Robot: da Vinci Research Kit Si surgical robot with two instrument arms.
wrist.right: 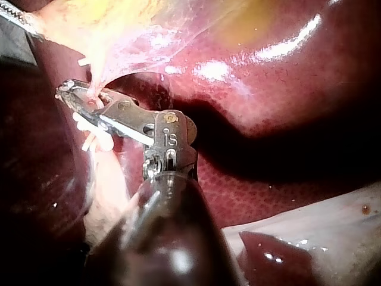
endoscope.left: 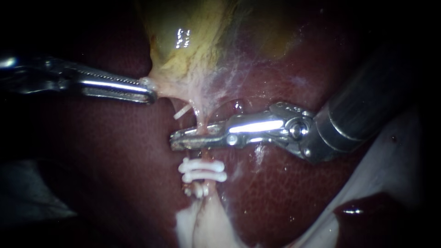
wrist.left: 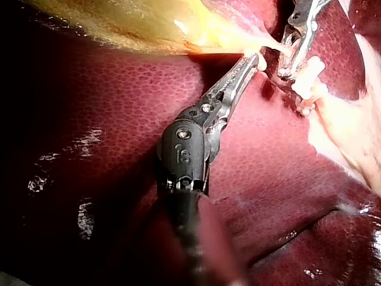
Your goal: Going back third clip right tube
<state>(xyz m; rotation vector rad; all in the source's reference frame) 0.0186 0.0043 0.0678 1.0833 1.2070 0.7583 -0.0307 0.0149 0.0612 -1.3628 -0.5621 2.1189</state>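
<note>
A thin pale tube [endoscope.left: 201,121] runs down from the yellowish gallbladder [endoscope.left: 193,41] over the dark red liver [endoscope.left: 115,160]. At least three white clips [endoscope.left: 202,171] sit across it lower down, also seen as clips [wrist.left: 306,80] and clips [wrist.right: 95,134]. My right instrument [endoscope.left: 177,139] reaches in from the right just above those clips. Its jaws stand slightly open with the tube between them; the right instrument [wrist.right: 66,92] shows pink tissue in the gap. My left instrument [endoscope.left: 150,92] is shut on a tag of gallbladder tissue; the left instrument [wrist.left: 253,61] pulls it taut.
A short white sliver [endoscope.left: 182,112] sticks out beside the tube above the right jaws. Pale fatty tissue [endoscope.left: 202,225] spreads below the clips. A whitish sheet [endoscope.left: 395,156] and a dark red lobe [endoscope.left: 367,211] lie under the right shaft.
</note>
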